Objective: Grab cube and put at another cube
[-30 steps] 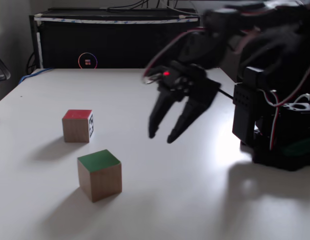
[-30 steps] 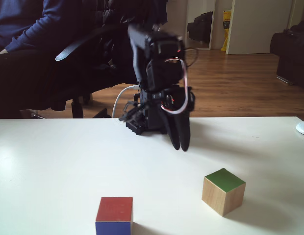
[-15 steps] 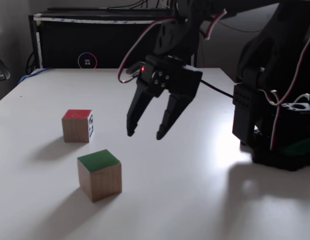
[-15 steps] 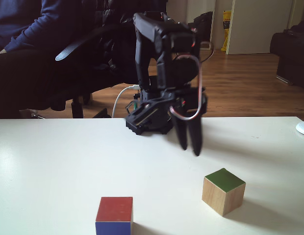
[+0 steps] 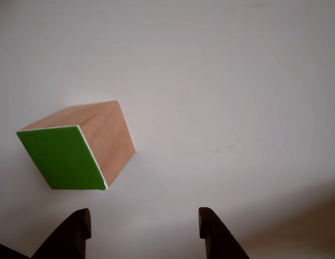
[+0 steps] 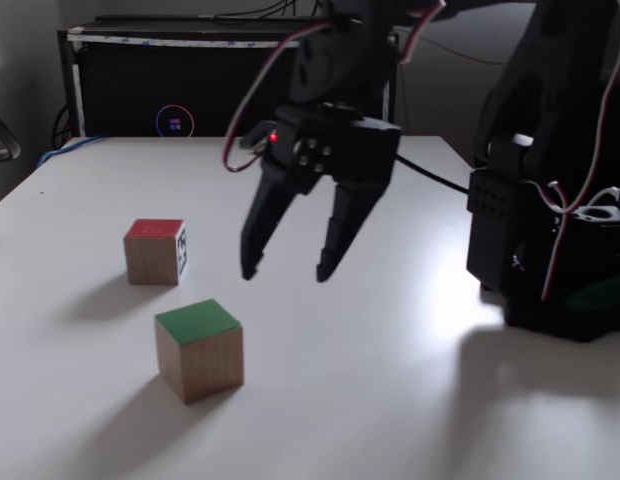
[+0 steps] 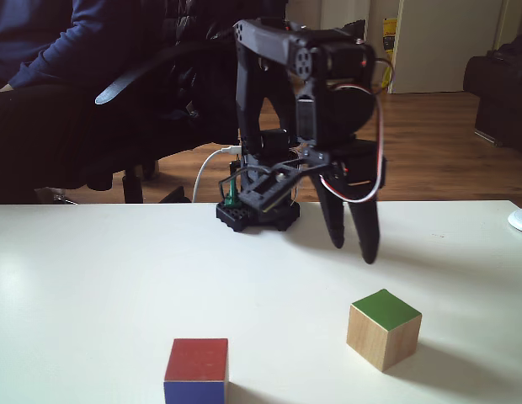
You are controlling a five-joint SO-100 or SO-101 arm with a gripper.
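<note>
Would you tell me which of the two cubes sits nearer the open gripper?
The green-topped wooden cube, just below and ahead of the gripper; the red-topped cube with the marker sits farther away.

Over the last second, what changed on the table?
The gripper swung out from beside the arm's base toward the green-faced wooden cube, leftward in a fixed view, and its jaws opened wider. It now hangs open above the table, short of the cube, touching nothing. Nothing was grasped or released. The green-faced cube and the red-topped cube sit where they were, apart from each other.
</note>
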